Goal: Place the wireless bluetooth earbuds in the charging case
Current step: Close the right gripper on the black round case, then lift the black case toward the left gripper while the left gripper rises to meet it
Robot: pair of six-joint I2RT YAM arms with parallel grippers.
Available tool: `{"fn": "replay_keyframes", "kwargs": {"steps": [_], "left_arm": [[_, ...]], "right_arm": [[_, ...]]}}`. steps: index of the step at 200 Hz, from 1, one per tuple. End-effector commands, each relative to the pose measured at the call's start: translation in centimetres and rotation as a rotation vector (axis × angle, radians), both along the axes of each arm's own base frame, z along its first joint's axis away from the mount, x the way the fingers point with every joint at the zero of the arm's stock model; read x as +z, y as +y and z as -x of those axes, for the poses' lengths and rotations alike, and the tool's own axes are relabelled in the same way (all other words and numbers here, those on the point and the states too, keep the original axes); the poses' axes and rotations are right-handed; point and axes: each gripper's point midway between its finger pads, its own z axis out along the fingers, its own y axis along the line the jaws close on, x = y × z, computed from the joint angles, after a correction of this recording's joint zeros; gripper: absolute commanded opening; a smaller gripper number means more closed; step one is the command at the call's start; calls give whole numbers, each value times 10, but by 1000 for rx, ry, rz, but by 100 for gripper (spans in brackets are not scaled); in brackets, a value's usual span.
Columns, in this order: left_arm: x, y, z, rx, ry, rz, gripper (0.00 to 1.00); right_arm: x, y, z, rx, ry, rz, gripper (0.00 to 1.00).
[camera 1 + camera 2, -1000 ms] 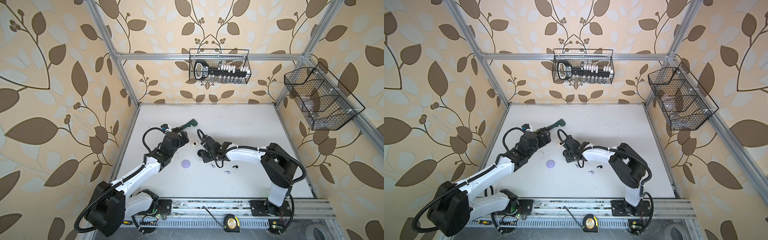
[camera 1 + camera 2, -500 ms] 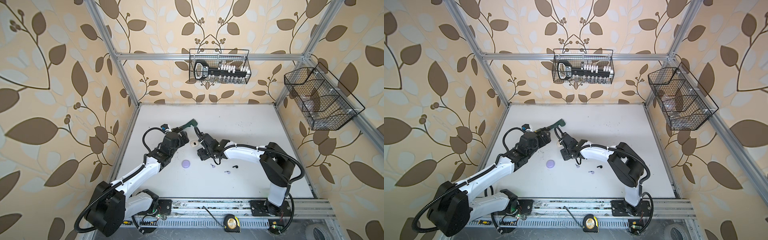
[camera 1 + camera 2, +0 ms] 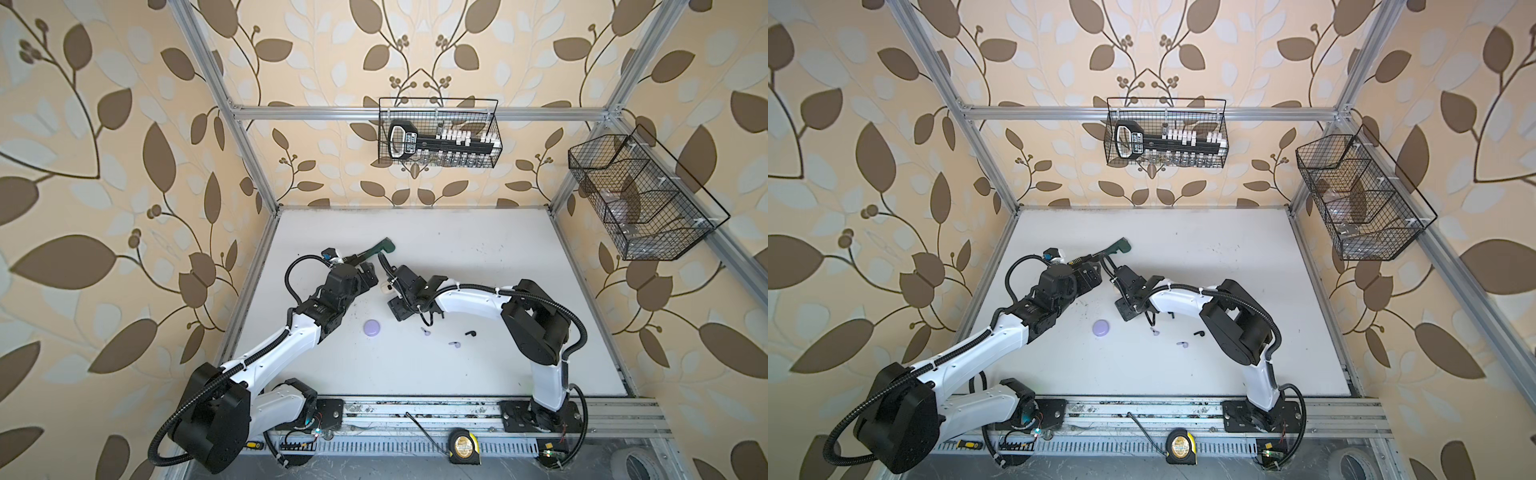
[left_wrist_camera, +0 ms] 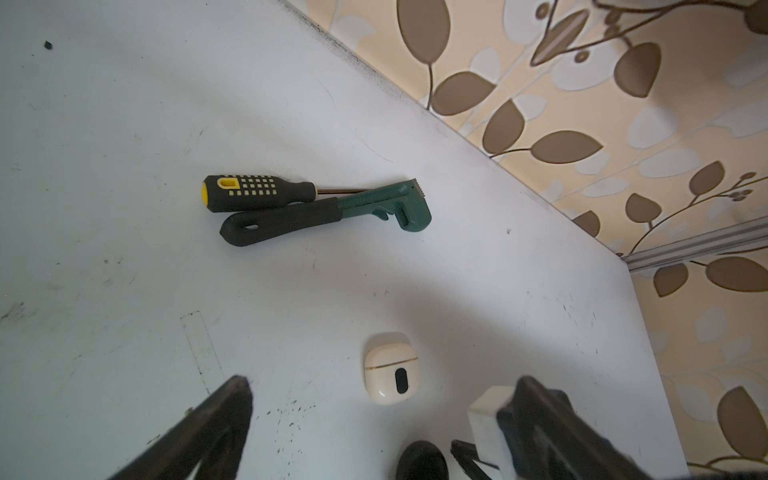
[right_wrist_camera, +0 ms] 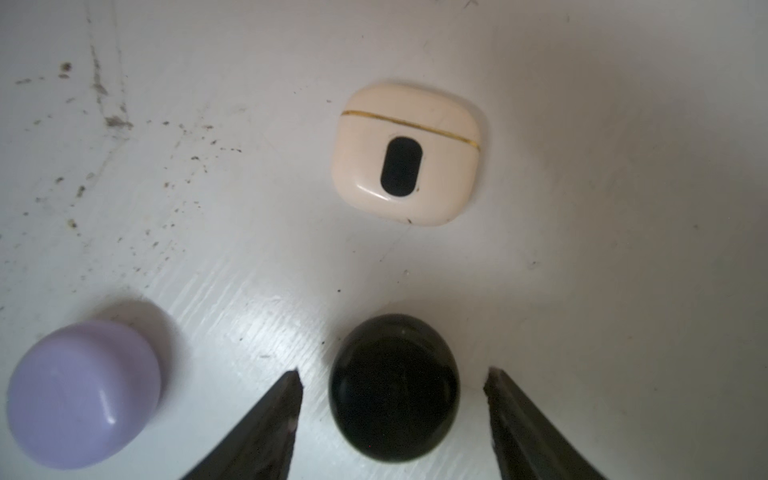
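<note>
- Right arm slid toward the left arm; its right gripper [image 5: 392,376] is open, a finger each side of the black charging case [image 5: 395,415], ready to grab.
- Wide open, the left gripper [image 4: 384,384] waits.
- Loose lilac earbuds [image 3: 424,331] lie nearer the bench's front edge.

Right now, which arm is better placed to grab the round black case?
The right. In its wrist view the right end effector stands open with a finger on each side of the black case. The left end effector, also open, faces the cream case instead.
</note>
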Motion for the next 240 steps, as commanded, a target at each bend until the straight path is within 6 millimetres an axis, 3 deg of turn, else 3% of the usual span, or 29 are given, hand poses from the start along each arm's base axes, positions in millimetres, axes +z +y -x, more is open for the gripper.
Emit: {"fn": "replay_keyframes", "kwargs": {"steps": [1, 118, 166, 197, 240], "left_arm": [[22, 3, -4, 18, -67, 9, 99], [21, 3, -5, 18, -66, 9, 99], [22, 1, -5, 11, -66, 11, 99], [23, -6, -7, -26, -70, 16, 99], [23, -17, -17, -67, -49, 4, 99]], "right_arm": [[-9, -1, 2, 27, 49, 26, 71], [-21, -1, 3, 32, 75, 77, 44], [-20, -1, 3, 29, 76, 76, 37], [-10, -3, 2, 19, 57, 46, 34], [26, -15, -5, -17, -36, -47, 31]]}}
